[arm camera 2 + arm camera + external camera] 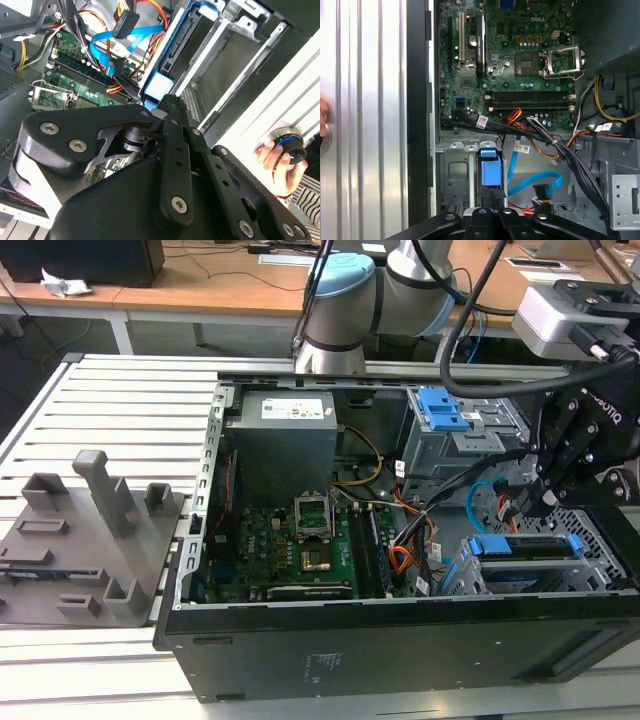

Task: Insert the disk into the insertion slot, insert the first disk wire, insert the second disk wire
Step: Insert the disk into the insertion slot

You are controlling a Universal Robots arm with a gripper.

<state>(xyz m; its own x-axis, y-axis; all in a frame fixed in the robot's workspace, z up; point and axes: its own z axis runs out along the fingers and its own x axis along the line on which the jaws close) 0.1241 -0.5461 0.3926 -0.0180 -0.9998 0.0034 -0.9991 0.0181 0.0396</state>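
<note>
The motherboard (290,540) is green with black slots; around it, the computer case (400,640) is black; to the exterior view's right of the motherboard, the disk (525,548) shows a bright blue carrier; the insertion slot (600,540) there is grey, dotted with round holes; the second disk wire (532,181) is light blue; at the motherboard's edge the first disk wire (514,114) is red, orange and black; the gripper (545,502) is black; the table (120,410) is pale silver, striped with grooves.

A silver table of ribbed metal slats (130,405) is carrying two things. An open black computer case (400,640) is lying on its side, taking up the middle and the exterior view's right. A grey moulded holder with upright blocks (85,540) is sitting just beside the case, at the exterior view's left.
</note>
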